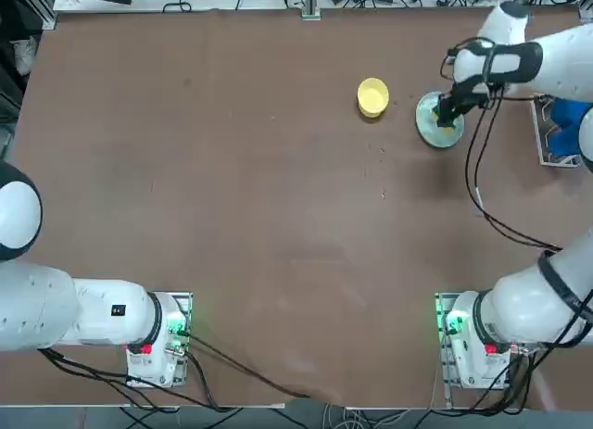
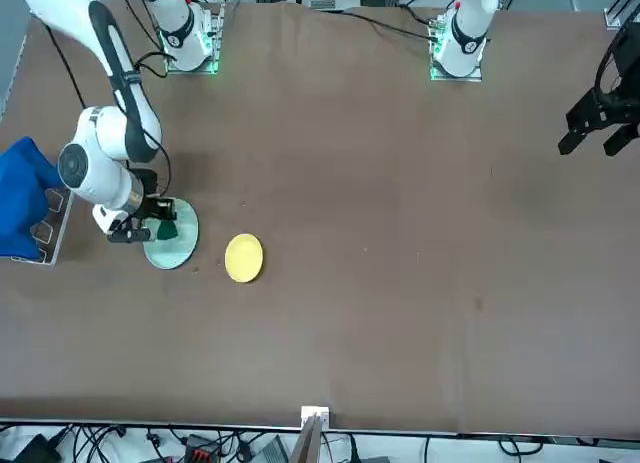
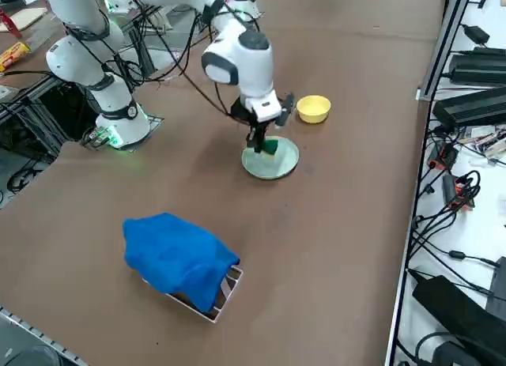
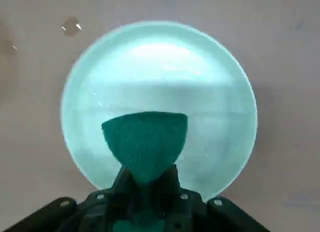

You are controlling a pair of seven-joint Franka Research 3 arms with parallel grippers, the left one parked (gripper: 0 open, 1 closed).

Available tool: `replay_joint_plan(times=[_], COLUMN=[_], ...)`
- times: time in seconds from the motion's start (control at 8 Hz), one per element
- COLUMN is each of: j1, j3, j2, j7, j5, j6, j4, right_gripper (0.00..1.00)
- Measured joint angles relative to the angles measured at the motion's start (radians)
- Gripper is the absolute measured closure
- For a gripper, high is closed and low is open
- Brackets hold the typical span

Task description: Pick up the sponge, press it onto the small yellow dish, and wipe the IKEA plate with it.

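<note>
Right tool (image 3: 261, 147) clamped tight on the sponge (image 4: 145, 144), green scouring face showing, squeezed into a wedge between the jaws. Sponge sits directly over the IKEA plate (image 1: 429, 128), at or just above its surface; contact not certain. Plate lies in the counter's right part as seen from the robot. Small yellow dish (image 1: 372, 96) stands just beside the plate, toward the counter's middle, apart from it. Wipe stage, by the look: plate directly beneath the tool, so strokes only need to sweep across its face.
</note>
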Motion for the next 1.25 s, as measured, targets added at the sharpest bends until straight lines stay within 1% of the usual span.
replay_joint_plan(times=[0.25, 0.62, 1.25], j1=[-0.006, -0.019, -0.092], j3=[0.0, 0.0, 0.0], j2=[0.001, 0.016, 0.03], j7=[-0.009, -0.029, -0.166], j5=[0.0, 0.0, 0.0], j6=[0.024, 0.047, 0.062], j4=[-0.023, -0.031, -0.018], right_gripper=[0.78, 0.78, 0.78])
